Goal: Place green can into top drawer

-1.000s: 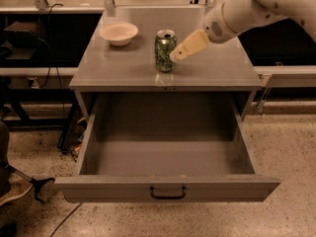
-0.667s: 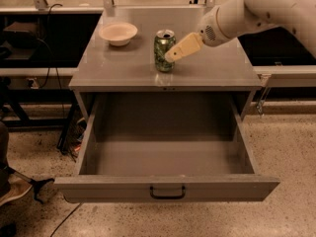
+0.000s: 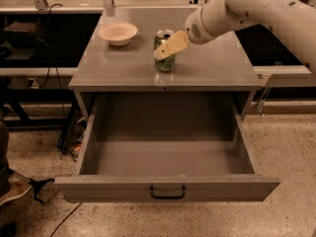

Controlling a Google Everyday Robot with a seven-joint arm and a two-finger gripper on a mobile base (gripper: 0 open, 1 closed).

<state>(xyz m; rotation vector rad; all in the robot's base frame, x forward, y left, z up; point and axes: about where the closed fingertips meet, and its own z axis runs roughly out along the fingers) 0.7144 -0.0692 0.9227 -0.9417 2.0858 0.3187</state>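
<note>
The green can stands upright on the grey cabinet top, near its middle and close to the front edge. My gripper reaches in from the upper right on the white arm and overlaps the can's upper half, at the level of its silver top. The can still rests on the cabinet top. The top drawer is pulled fully open below the can, with its black handle at the centre of the front panel. Nothing shows inside the drawer.
A pale shallow bowl sits on the cabinet top to the left of the can. Dark shelving and cables run behind and to the left. The open drawer juts out over the speckled floor.
My gripper has moved left, from beside the can's right side to over the can's upper half. The can, the bowl and the drawer have not moved.
</note>
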